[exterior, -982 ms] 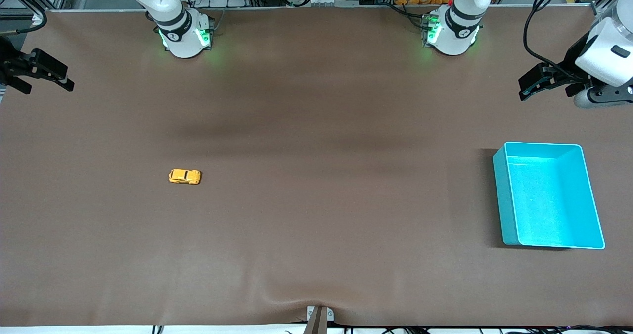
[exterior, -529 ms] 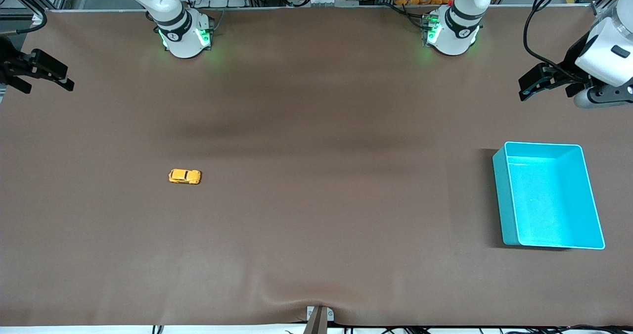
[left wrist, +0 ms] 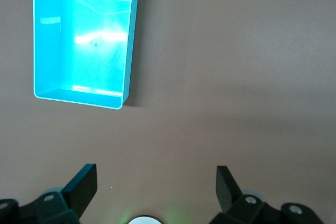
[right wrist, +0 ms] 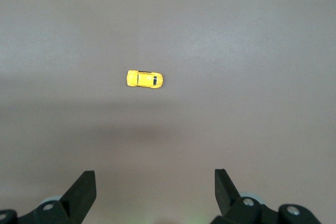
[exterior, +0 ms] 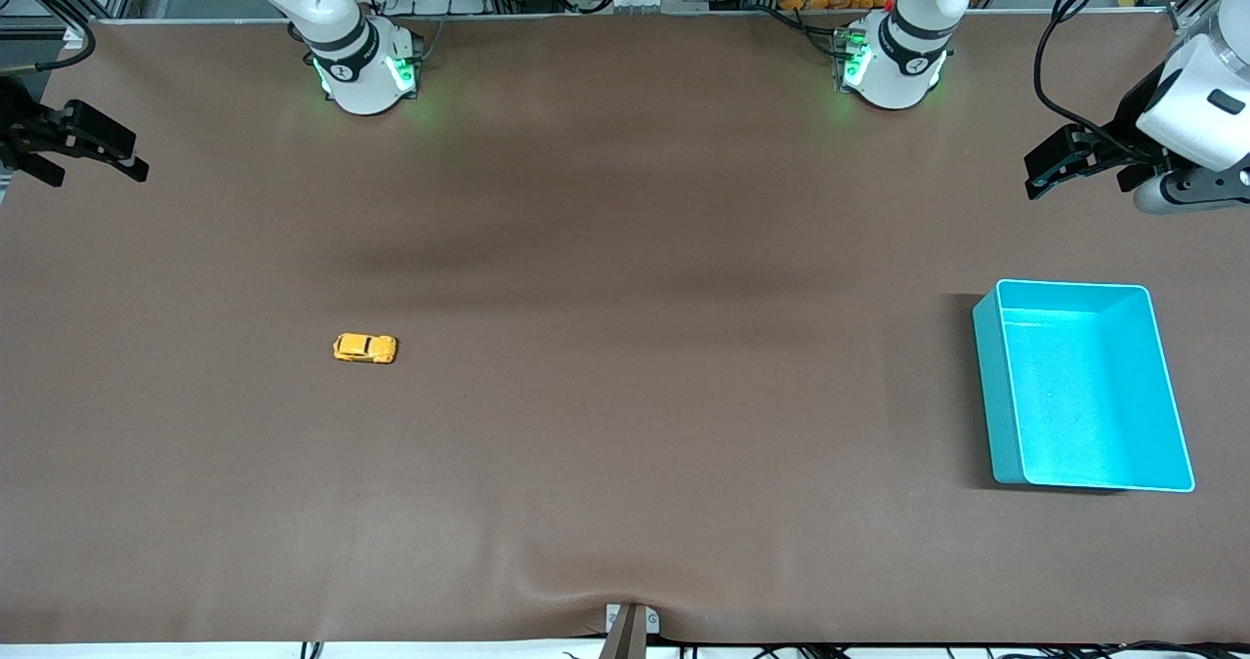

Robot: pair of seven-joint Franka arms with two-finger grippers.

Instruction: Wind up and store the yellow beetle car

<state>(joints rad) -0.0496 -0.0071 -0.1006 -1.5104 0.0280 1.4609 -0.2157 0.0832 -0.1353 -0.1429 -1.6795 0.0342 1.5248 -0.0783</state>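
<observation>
The yellow beetle car (exterior: pixel 365 348) stands on its wheels on the brown table, toward the right arm's end; in the right wrist view the car (right wrist: pixel 145 79) lies well ahead of the fingers. My right gripper (exterior: pixel 98 173) hangs open and empty above the table's edge at that end, far from the car; its own camera shows the right gripper (right wrist: pixel 155 179) with bare table between the jaws. My left gripper (exterior: pixel 1079 185) is open and empty, up in the air at the left arm's end; seen from the wrist, the left gripper (left wrist: pixel 155 179) holds nothing.
A turquoise bin (exterior: pixel 991 386) sits empty near the left arm's end, nearer the front camera than the left arm's base; the bin (left wrist: pixel 128 40) also shows in the left wrist view. The brown cloth has a small ridge at the front edge above a bracket (exterior: pixel 630 625).
The right gripper has shifted a hair lower in the front view. The car, the bin and the left gripper have not moved.
</observation>
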